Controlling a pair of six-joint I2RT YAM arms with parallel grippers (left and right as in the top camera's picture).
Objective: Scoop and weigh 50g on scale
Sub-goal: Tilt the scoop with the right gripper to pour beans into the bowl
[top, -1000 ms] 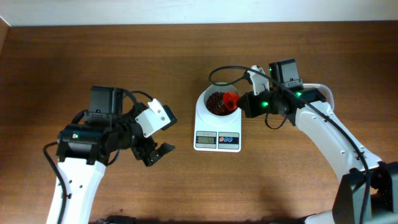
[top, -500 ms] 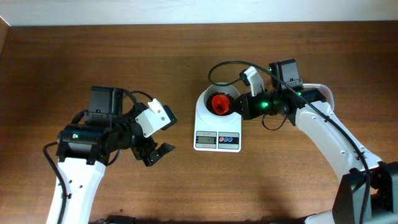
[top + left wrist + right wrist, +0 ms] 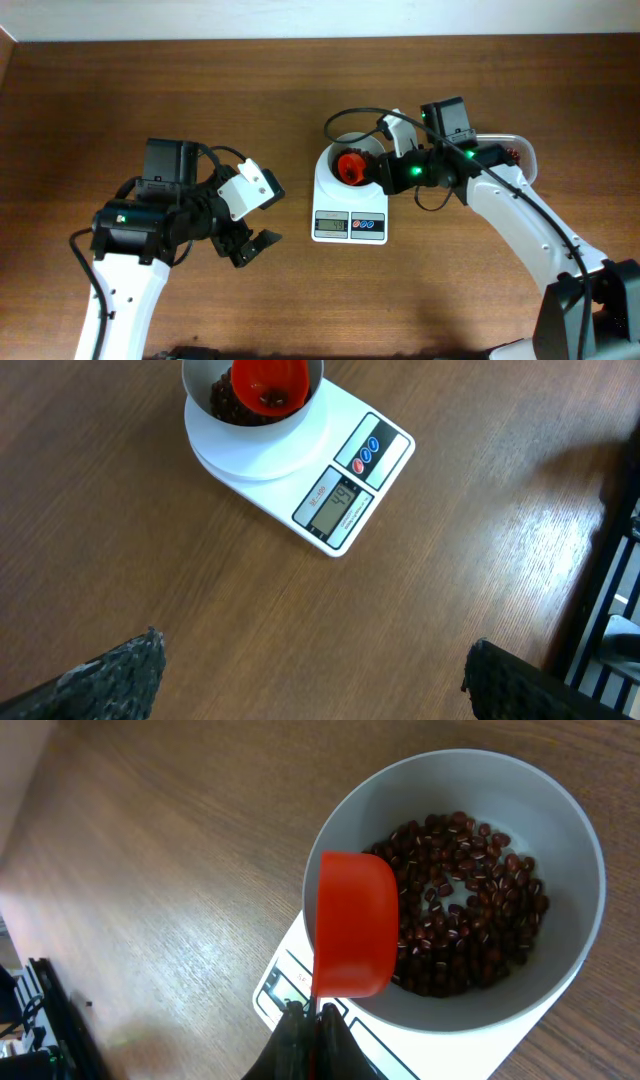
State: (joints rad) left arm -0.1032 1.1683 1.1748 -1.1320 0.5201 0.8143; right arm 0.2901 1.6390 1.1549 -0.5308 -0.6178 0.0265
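Right wrist view: the right pincer (image 3: 308, 1025) is pressed tight on the handle of the orange scoop (image 3: 350, 925). The scoop's cup hangs over the white bowl (image 3: 585, 860) of the scale (image 3: 349, 212), and the beans (image 3: 470, 890) lie in the bowl just under it. The scoop's long way runs from the bowl out right to the pincer. From above, the right arm reaches in from the right and is much nearer. The left pincer (image 3: 252, 247) hangs spread wide and empty, well apart on the left

The brown wooden bench (image 3: 200, 90) carries the white scale (image 3: 350, 203). A clear tub (image 3: 522, 150) sits near the scale's right side, mostly hidden.
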